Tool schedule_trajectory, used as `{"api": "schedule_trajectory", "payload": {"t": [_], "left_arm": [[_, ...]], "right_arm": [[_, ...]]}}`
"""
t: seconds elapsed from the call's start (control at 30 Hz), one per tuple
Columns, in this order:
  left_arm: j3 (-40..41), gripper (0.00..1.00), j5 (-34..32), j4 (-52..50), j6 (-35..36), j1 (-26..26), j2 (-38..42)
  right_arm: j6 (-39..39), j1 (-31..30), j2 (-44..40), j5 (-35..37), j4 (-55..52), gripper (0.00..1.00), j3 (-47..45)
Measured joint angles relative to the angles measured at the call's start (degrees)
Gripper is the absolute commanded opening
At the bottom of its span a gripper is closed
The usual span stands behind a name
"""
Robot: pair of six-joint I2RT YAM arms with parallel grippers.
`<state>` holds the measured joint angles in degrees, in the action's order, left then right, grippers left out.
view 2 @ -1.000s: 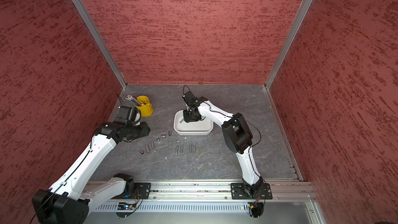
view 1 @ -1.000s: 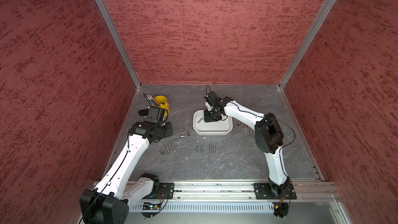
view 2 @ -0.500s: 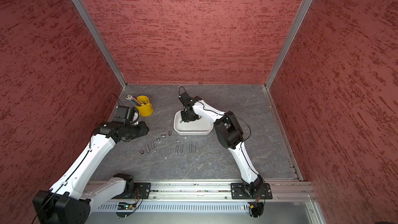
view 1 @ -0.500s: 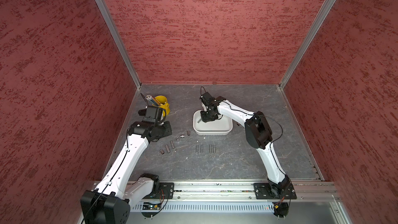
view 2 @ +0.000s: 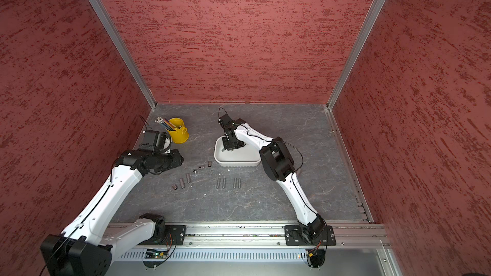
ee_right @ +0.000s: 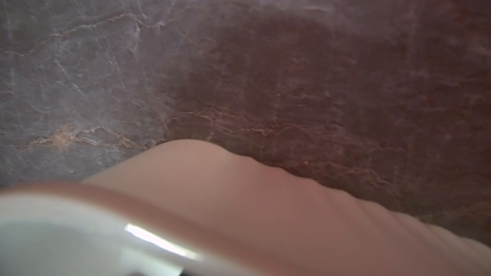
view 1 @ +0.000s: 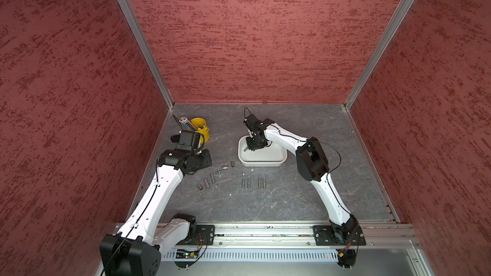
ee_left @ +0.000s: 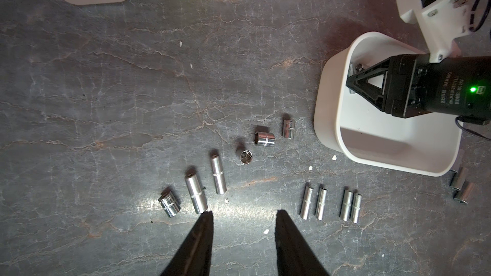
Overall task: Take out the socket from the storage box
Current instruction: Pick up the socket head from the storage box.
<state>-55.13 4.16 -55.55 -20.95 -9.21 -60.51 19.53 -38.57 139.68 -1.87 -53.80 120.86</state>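
White plastic forms the shallow, rounded-rectangle storage box (view 1: pixel 263 162) in both top views. The right gripper (view 1: pixel 252 146) reaches down inside it, at the end nearer the yellow bucket-shaped pencil cup (view 1: pixel 201 128). Loose chrome sockets (view 1: pixel 249 183) lie on the grey stone-patterned table (view 1: pixel 292 203) just outside the box's near wall.

From the left wrist, the left gripper (ee_left: pixel 243 212) stands spread and empty, well apart from the box. 1 small chrome socket (ee_left: pixel 358 67) sits inside the box against the right gripper's tips; whether they pinch it I cannot tell.

From the right wrist, only the box's blurred wall (ee_right: pixel 212 195) and the table show.
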Motion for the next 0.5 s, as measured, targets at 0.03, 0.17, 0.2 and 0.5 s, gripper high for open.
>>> {"api": "schedule_trajectory", "payload": {"t": [0.03, 0.17, 0.2, 0.5], "left_arm": [[0.0, 0.41, 0.0, 0.0, 0.0, 0.0, 0.0], [0.0, 0.41, 0.0, 0.0, 0.0, 0.2, -0.1], [0.0, 0.41, 0.0, 0.0, 0.0, 0.2, -0.1], [0.0, 0.41, 0.0, 0.0, 0.0, 0.2, -0.3]], "right_arm": [[-0.1, 0.0, 0.3, 0.2, -0.1, 0.24, 0.4], [-0.3, -0.5, 0.6, 1.0, -0.1, 0.16, 0.7], [-0.3, -0.6, 0.6, 1.1, -0.1, 0.14, 0.8], [0.7, -1.6, 0.0, 1.0, 0.1, 0.09, 0.2]]}}
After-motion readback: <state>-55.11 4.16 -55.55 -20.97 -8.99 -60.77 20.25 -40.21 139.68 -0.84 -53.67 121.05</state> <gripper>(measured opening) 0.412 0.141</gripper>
